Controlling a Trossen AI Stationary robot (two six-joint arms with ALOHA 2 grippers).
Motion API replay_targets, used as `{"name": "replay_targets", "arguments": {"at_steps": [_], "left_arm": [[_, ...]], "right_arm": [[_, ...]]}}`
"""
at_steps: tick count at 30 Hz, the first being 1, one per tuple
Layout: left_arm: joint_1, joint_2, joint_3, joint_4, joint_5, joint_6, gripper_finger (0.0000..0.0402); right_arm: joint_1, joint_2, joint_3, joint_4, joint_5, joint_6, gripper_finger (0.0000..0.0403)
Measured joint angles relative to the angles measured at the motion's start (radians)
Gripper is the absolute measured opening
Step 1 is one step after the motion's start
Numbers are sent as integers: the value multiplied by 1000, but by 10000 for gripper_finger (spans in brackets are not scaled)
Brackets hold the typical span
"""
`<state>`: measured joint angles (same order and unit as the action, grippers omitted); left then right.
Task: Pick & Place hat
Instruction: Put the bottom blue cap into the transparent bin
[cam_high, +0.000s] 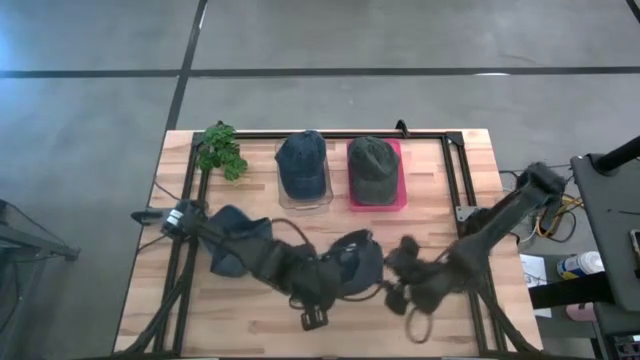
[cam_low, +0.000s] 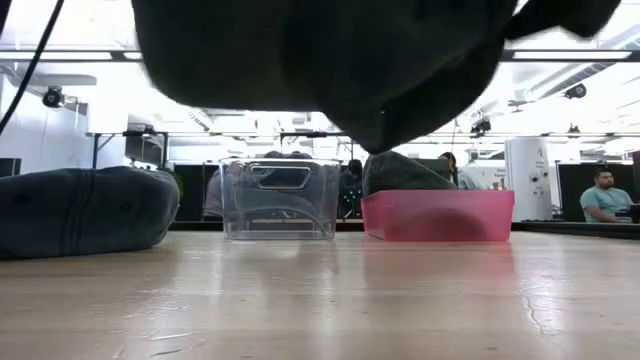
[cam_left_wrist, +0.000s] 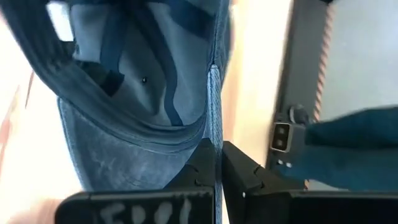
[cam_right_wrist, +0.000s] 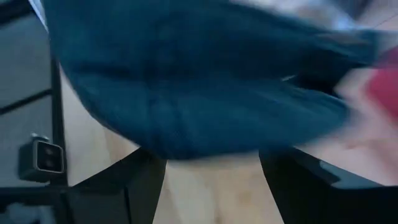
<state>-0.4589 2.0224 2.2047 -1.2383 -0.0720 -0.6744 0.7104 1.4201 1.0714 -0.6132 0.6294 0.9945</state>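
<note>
High view: the left gripper (cam_high: 335, 268) is clamped on the rim of a blue hat (cam_high: 355, 262) at the worktop's (cam_high: 250, 330) near middle; right gripper (cam_high: 398, 268), fingers apart, sits just right of it

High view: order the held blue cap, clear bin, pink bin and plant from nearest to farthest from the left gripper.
From the left gripper:
1. Held blue cap, in its fingers, table centre.
2. Clear bin, behind it.
3. Pink bin, back right.
4. Plant, back left corner.
</note>
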Motion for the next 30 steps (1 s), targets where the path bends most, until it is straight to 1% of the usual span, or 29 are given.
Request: {"name": "replay_targets", "arguments": {"at_steps": [4,6,9,13,15,17,19,21,23,26,28,30], "left_arm": [[49,-11,37,12,60,132,5],[69,-17,62,41,61,211,5],[99,-31,94,16,49,313,5],[131,-53,111,31,45,460,5],[140,-56,128,38,68,540,5],[153,-58,141,69,116,588,5],[164,-60,149,86,144,615,5],[176,-60,149,112,165,645,5],[188,-60,148,160,169,673,5],[205,-60,148,208,194,704,5],[214,-60,148,226,197,718,5],[216,-60,147,220,199,742,5]], "right_arm": [[17,-160,-2,-128,51,73,243],[18,-214,-3,-138,55,66,239],[16,-274,2,-196,50,53,232],[16,-364,28,-357,94,161,224],[16,-398,30,-430,130,217,222],[16,-429,26,-443,173,249,220],[11,-450,21,-384,195,223,219],[-10,-441,10,-253,154,120,219],[-41,-407,-2,-150,32,23,219],[-84,-331,-11,-161,-176,-6,218],[-91,-295,-11,-172,-249,-8,218],[-86,-280,-7,-199,-262,-9,218]]}}
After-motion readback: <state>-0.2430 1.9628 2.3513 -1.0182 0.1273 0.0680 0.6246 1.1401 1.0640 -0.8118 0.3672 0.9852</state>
